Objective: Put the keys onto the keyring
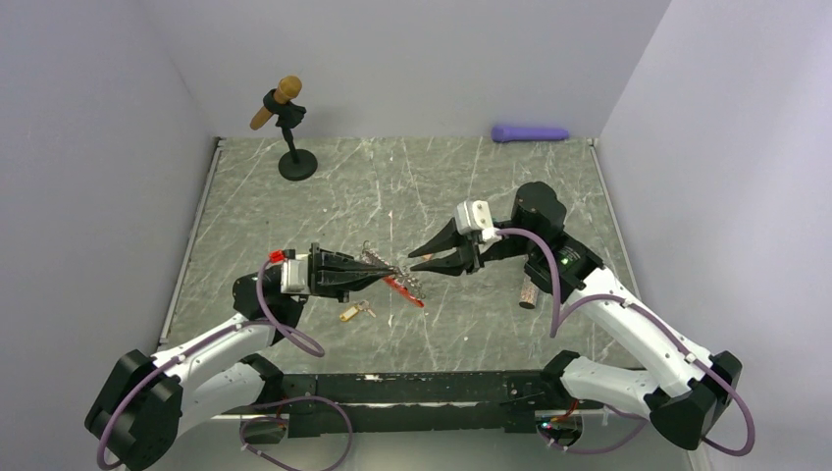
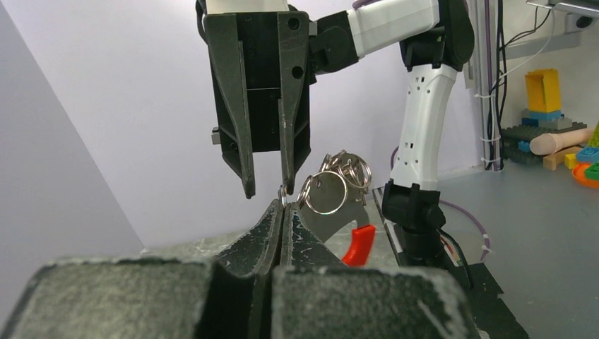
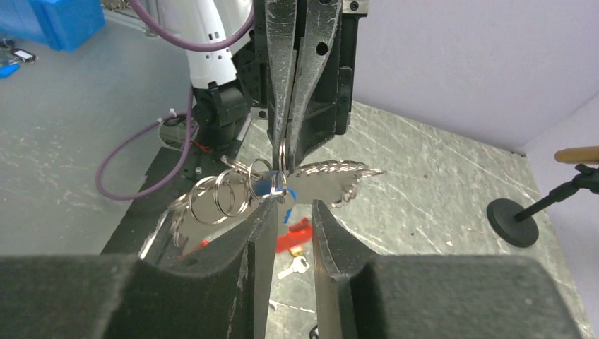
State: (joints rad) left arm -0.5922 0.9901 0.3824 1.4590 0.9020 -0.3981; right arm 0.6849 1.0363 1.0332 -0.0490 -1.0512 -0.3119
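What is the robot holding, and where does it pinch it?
The left gripper pinches the keyring by one small silver ring. The right gripper is open.

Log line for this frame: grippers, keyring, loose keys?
left gripper shut on keyring | right gripper open, tips near it | yellow-tagged key lying on table

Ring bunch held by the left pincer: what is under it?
Under the ring bunch a red clip shows, with a small silver key on the table near it.
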